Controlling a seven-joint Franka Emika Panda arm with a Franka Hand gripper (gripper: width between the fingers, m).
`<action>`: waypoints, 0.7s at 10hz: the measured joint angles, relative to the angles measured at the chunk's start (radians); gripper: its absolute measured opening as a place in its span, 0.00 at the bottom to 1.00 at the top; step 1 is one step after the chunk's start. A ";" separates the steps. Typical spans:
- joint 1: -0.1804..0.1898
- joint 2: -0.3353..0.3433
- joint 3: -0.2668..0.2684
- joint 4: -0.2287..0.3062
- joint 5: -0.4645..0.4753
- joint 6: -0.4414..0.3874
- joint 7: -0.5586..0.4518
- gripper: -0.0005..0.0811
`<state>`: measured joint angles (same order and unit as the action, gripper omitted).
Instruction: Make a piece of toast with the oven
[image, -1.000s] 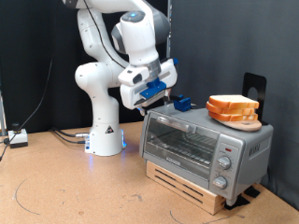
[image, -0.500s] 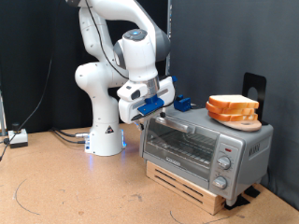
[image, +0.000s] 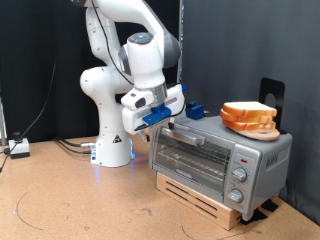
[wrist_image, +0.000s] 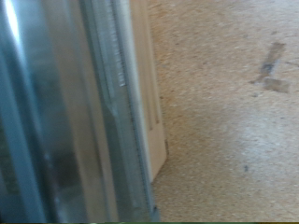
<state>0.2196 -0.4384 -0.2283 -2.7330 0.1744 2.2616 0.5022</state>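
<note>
**Arm is hanging right at the oven door, bread isn't in yet**

So the gripper (image: 163, 117) is sitting at the upper left corner of the oven (image: 220, 155), a bit left of the middle of the exterior view, right about where the door's top edge and handle are. My read is that this is the door-opening step, since the door is looking slightly ajar and the rack inside is showing through the glass with nothing on it.

The bread (image: 249, 117) is sitting on top of the oven toward its right end, upper right of centre in the frame. It's looking like a pile of slices, and I can't pick out the single piece of toast from the rest.

Jaws: they're fully open, and I'm not seeing anything held between them. The wrist view isn't helping, it's just looking down a blurry metal edge of the oven (wrist_image: 89, 112) with the worktop (wrist_image: 224, 112) beside it.

Judging from this, getting the door down calls for a solid hook or pinch on that handle, so lining the jaws up with the bar is what matters.
</note>
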 joint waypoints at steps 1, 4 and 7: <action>-0.019 0.020 -0.001 0.012 -0.016 0.009 0.007 0.99; -0.056 0.130 -0.003 0.072 -0.030 0.044 0.032 0.99; -0.059 0.247 -0.003 0.156 -0.013 0.098 0.030 0.99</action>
<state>0.1610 -0.1916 -0.2312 -2.5766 0.1615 2.3601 0.5327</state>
